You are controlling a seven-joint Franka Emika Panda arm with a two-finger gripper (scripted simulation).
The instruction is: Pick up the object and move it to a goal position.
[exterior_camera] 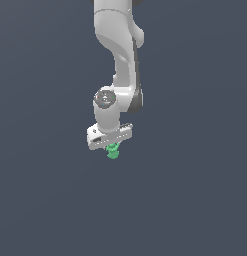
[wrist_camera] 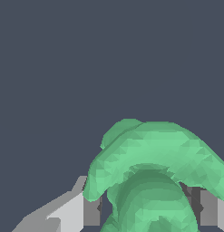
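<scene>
The object [exterior_camera: 113,151] is a small bright green lump with a knobbly, matte surface. It sits directly under the tool [exterior_camera: 112,148], between the fingers, with most of its body hanging below the white tool body. It is narrower than that body.

In the wrist view the object [wrist_camera: 154,176] fills the space between the two fingers [wrist_camera: 91,209]. A broad curved lobe spreads across the top of the gap, and a rounded ridged mass sits beneath it. One grey finger pad shows on each side of the green mass, and the object overlaps the inner face of each. The tool is clamped on the object.

In the exterior view the arm [exterior_camera: 120,55] descends from the top edge of the frame. The wrist bends so that the tool points downward with a slight tilt. The tool body runs crosswise, lower toward the exterior view's left.

The background around the tool and object is a plain dark blue-grey in both views. No shadow or contact under the object is visible.
</scene>
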